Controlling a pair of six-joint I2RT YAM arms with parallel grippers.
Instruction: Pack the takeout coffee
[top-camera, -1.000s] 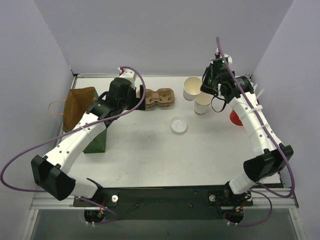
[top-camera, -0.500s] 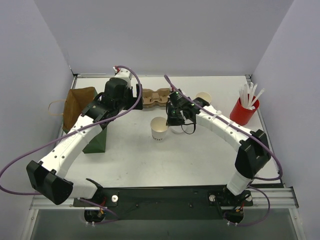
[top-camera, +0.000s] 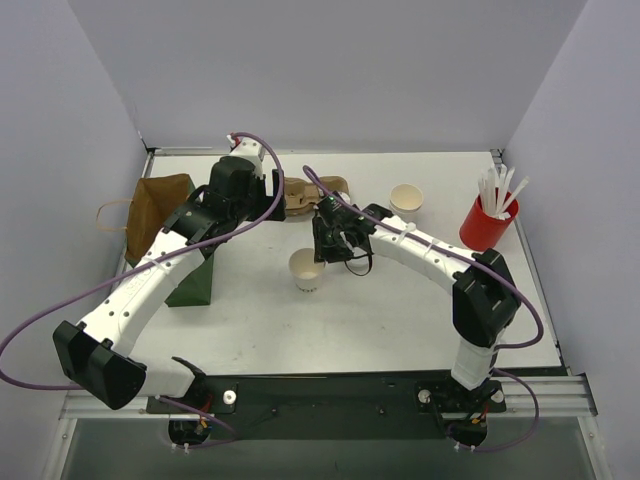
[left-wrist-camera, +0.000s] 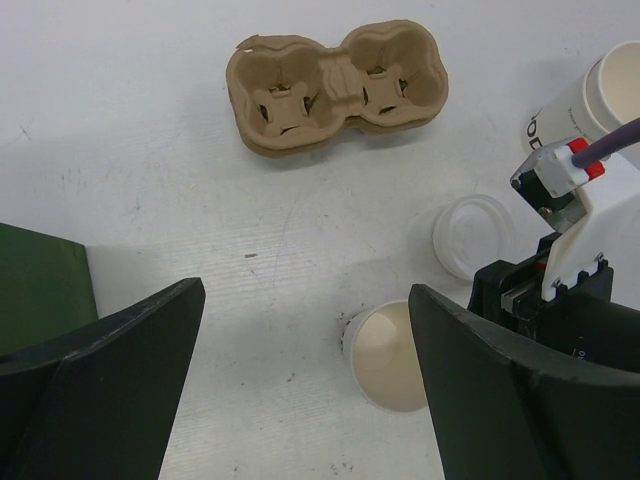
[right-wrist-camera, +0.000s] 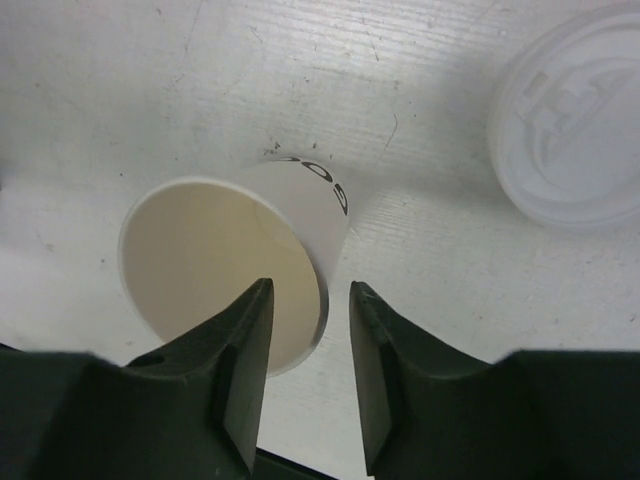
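Right gripper (right-wrist-camera: 311, 288), jaws slightly parted astride the three-o'clock rim of the takeout cup (right-wrist-camera: 215, 260), seemingly not pinching, should rise straight without tipping it.

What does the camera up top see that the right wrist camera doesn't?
Only the top view shows the red cup of sticks, the brown bag and the second paper cup. Only the right wrist view clearly shows the round lid and the dark print on the cup's side. Both show the open paper cup with the right gripper at its rim.
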